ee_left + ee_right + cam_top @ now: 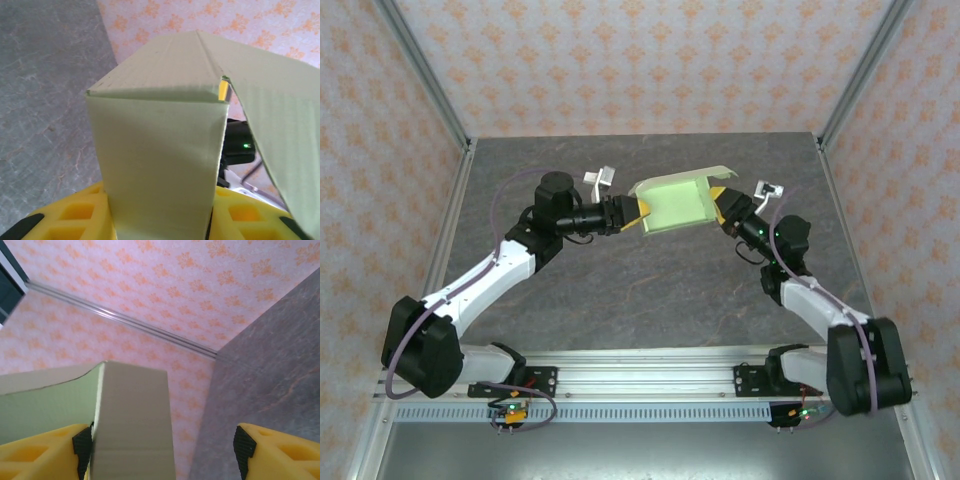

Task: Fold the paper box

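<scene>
Top external: left pincer (632, 213) pinches box (677, 204) wall; right pincer (723, 205) spread, box side just inside its jaws. Advise: close right squarely on that side, avoid crushing card.

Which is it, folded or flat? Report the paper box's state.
Partly folded: the paper box shows walls raised around its base, with one flap standing loose.
</scene>
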